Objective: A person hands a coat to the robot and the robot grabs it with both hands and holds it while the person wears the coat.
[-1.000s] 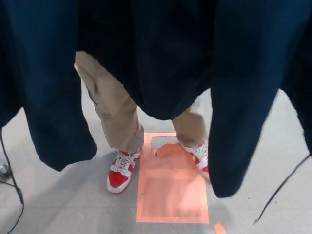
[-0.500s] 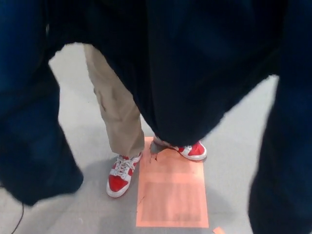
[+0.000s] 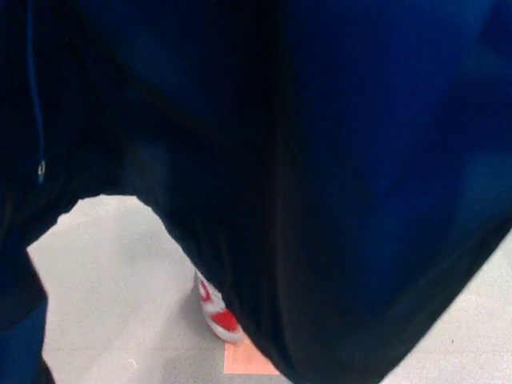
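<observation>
The coat [image 3: 336, 160] fills nearly the whole frame — a dark navy cloth hanging close in front of the camera, running from the top edge down to a ragged lower hem. Its long axis looks to run top to bottom, with the folds falling downward; which end is collar and which is hem cannot be told at this range. The fabric looks smooth and matte, brighter blue at the upper right and along the right side, almost black through the centre and left where it folds over itself. The lower edge slants up to the right, from the bottom centre to the right edge, and arches over an opening at the lower left. At the far left a thin blue cord or seam [image 3: 34, 88] runs down to a small pale metal ring or snap [image 3: 41, 168].

Neither robot hand shows anywhere in the picture, so where the coat lies relative to them, and whether they are clasped on it or spread, cannot be told.

Below the hem lies pale grey floor [image 3: 112, 272], speckled and flat. A red-and-white sneaker [image 3: 218, 310] of the person peeks out under the cloth at bottom centre, just touching the corner of an orange-pink floor patch [image 3: 248, 364] — mostly covered by the coat.
</observation>
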